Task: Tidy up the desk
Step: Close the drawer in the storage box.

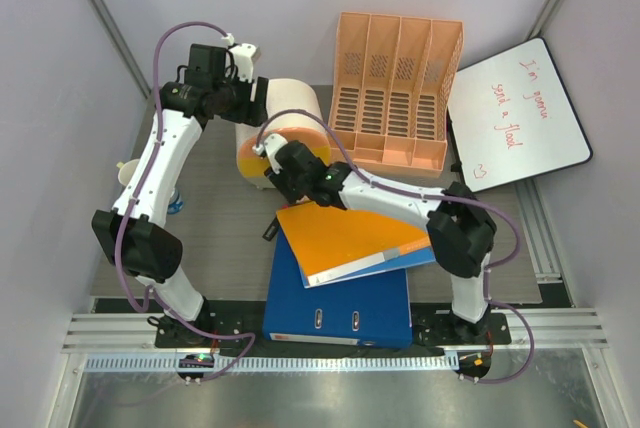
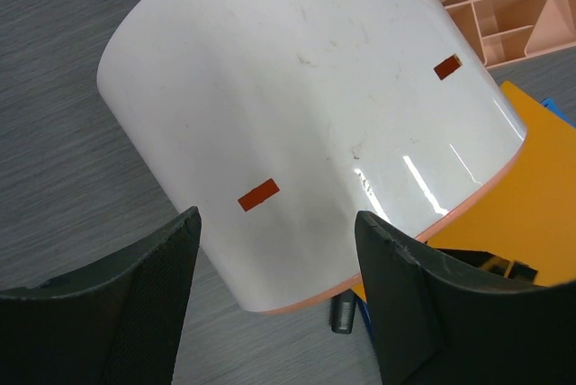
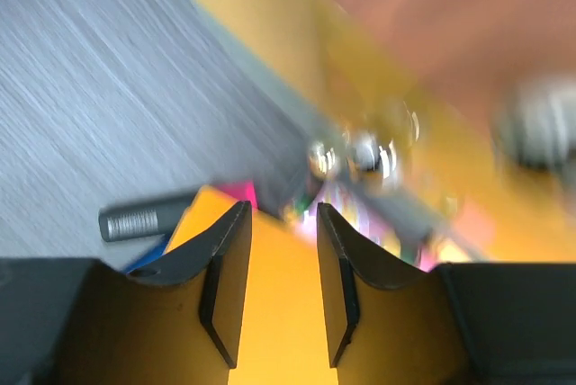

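Orange binder (image 3: 279, 340) cover lies directly under the right end effector (image 3: 283, 214), whose fingers stand a narrow gap apart with nothing clamped between them. Just left of its left finger, a short dark ridged stub (image 3: 135, 220) pokes out at the binder's edge. Beyond it runs the grey wood-grain bench (image 3: 81, 88); the rest of that view is too blurred to read. In the top view the orange binder rests askew on a blue binder (image 1: 340, 308) at the bench's near edge.

The left end effector (image 2: 277, 223) is wide apart and grips nothing. Just ahead of its fingertips a white cylinder (image 2: 306, 88) with an orange rim lies on its side on the bench. Whether the fingers touch it I cannot tell. Farther off to its right stands a peach file rack (image 1: 395, 88), and beyond the rack a whiteboard (image 1: 515, 113) with red writing.
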Robot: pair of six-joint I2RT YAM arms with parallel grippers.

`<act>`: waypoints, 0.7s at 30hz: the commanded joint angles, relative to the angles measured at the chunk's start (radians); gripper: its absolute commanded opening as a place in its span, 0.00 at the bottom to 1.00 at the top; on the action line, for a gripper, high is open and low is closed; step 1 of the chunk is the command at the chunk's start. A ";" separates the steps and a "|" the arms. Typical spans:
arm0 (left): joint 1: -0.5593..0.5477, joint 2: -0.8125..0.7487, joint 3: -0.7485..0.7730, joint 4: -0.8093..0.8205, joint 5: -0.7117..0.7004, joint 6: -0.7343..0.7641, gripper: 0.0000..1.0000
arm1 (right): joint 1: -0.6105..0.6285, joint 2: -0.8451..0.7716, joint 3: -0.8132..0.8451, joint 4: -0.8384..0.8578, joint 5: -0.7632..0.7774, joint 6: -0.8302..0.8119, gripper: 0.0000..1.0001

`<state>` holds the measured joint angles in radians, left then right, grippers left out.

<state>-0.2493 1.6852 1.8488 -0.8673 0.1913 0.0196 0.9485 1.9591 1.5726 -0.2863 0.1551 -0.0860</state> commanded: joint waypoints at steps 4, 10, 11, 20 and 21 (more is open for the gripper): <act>-0.001 -0.058 0.010 0.037 0.036 -0.013 0.70 | 0.058 -0.215 -0.301 0.221 0.311 0.262 0.40; 0.001 -0.059 0.017 0.019 0.031 -0.013 0.70 | 0.084 -0.137 -0.327 0.386 0.428 0.290 0.39; 0.001 -0.061 0.013 0.021 0.031 -0.012 0.70 | 0.085 -0.109 -0.324 0.406 0.434 0.290 0.39; -0.001 -0.062 0.000 0.025 0.023 0.003 0.70 | 0.096 -0.026 -0.290 0.547 0.481 0.284 0.36; 0.001 -0.061 -0.003 0.028 0.022 0.005 0.70 | 0.096 -0.023 -0.293 0.564 0.485 0.282 0.36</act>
<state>-0.2493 1.6669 1.8488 -0.8661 0.2062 0.0093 1.0378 1.9297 1.2434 0.1371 0.5728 0.1776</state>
